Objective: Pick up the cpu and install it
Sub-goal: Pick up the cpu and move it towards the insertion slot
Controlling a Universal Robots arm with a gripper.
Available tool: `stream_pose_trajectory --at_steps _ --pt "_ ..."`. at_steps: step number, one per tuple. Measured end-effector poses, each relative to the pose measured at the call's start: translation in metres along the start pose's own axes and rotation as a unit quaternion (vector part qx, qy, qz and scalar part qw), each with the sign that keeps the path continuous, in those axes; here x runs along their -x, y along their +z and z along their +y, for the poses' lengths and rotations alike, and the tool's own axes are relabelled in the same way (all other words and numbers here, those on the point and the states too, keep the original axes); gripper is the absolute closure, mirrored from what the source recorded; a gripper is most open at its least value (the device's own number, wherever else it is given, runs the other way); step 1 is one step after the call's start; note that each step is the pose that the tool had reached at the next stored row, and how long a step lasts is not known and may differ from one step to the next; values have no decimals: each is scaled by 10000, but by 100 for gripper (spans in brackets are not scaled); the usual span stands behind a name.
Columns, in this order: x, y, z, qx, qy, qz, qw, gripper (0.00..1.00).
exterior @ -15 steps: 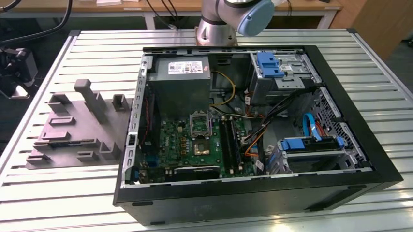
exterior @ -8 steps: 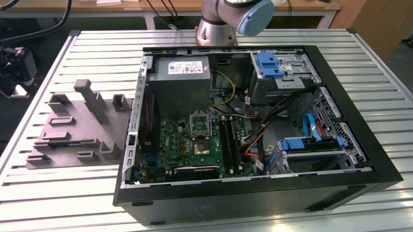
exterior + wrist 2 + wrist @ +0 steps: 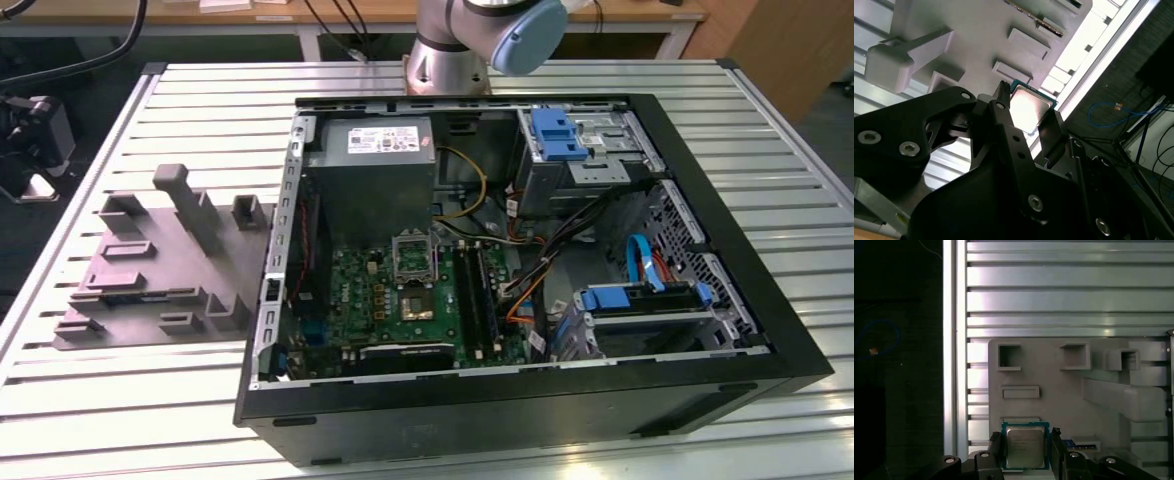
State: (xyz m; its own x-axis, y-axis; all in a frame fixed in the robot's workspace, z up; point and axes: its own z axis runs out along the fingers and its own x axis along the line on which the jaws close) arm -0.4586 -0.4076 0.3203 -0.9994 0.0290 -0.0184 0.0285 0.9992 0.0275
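First wrist view: the tool (image 3: 1025, 449) pinches the cpu (image 3: 1025, 444) by two opposite edges, holding the chip apparently clear of the grey tray (image 3: 1054, 375) on the slatted bench (image 3: 1064, 295). The pick-up looks done, so the carry appears to be the step in hand. In the exterior view the socket (image 3: 414, 256) on the motherboard (image 3: 387, 310) lies well apart, inside the open computer case (image 3: 534, 410). Seating the cpu would call for a level chip, squared to that metal frame and set down without force.
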Motion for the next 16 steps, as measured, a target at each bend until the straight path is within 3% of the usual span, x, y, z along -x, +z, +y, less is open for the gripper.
stream_pose_trajectory --at_steps 16 --pt "2 -95 3 -11 3 -3 10000 53"
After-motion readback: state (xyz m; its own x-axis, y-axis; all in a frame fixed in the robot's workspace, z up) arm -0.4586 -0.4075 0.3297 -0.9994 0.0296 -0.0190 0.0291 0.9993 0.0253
